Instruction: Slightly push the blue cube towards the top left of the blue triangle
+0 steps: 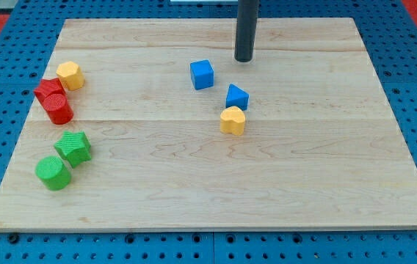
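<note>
The blue cube (202,74) sits on the wooden board near the view's top centre. The blue triangle (236,97) lies just to its lower right, a small gap between them. My tip (244,59) is the lower end of the dark rod, up and to the right of the blue cube and above the blue triangle, touching neither.
A yellow heart block (232,120) sits just below the blue triangle. At the view's left are a yellow block (70,75), two red blocks (53,100), a green star block (73,147) and a green cylinder (53,173). The board (208,191) lies on a blue pegboard.
</note>
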You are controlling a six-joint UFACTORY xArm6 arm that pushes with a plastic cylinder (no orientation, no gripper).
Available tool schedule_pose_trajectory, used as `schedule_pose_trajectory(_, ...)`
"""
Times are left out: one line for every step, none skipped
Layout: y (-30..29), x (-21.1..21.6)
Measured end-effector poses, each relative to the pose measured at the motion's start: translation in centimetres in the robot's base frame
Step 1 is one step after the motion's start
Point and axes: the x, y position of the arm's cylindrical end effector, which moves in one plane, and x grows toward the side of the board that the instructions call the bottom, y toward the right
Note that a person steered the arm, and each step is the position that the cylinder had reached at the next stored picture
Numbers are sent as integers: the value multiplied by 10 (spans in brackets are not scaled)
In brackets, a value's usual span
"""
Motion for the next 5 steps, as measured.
schedule_pose_trajectory(-7, -17)
schedule_pose_trajectory(-34, -9)
schedule_pose_trajectory(-71, 14)
schedule_pose_trajectory(-68, 37)
schedule_pose_trajectory(-81, 19)
